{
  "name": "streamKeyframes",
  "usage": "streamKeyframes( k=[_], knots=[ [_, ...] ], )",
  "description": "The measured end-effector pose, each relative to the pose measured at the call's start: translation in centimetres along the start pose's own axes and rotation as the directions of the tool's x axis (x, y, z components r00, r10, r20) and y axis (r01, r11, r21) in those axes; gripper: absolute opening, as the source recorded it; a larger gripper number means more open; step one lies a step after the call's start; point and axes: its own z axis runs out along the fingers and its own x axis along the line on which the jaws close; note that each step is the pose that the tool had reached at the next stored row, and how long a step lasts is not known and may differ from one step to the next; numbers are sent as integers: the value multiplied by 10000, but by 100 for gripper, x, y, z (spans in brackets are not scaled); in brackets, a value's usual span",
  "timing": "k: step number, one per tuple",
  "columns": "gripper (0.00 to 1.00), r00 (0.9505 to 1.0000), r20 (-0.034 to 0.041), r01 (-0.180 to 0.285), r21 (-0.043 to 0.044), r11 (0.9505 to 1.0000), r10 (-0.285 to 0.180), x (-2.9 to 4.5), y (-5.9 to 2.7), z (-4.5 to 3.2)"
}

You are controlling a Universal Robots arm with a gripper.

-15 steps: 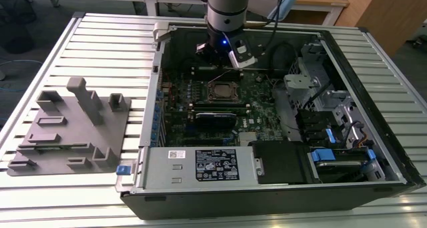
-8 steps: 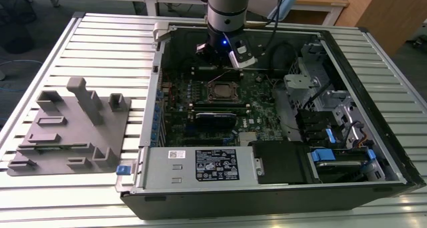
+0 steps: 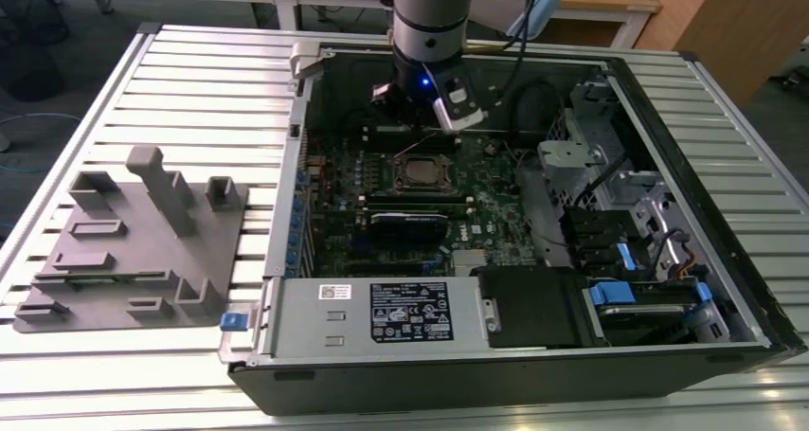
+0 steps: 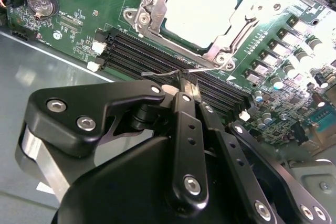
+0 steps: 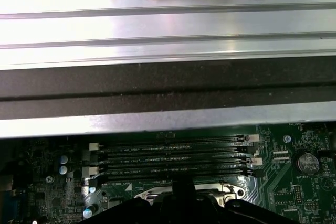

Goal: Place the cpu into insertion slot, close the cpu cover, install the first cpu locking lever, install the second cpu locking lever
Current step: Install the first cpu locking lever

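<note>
The cpu lies flat in the insertion slot, its silver-grey face up. The cpu cover lies down around it as a silvery frame. A thin wire locking lever sticks out beside the socket, over the black memory slots. In the second wrist view my gripper has its black fingers pressed together, and their tips touch this lever. In the exterior view the gripper hangs inside the case just behind the socket. Whether the lever is pinched or only touched, I cannot tell.
The open computer case lies on a ribbed metal table. A grey fixture block stands at the exterior view's left. Drive bays with blue tabs and a power supply fill the near side. The case wall runs close behind the memory slots.
</note>
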Motion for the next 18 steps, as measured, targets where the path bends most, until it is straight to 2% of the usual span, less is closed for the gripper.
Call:
streamKeyframes(
  k=[12,18],
  knots=[
    [10,10000,0,-1,1,10000,1,0,-10,45],
    [10,10000,0,0,0,10000,0,-36,-8,51]
  ],
)
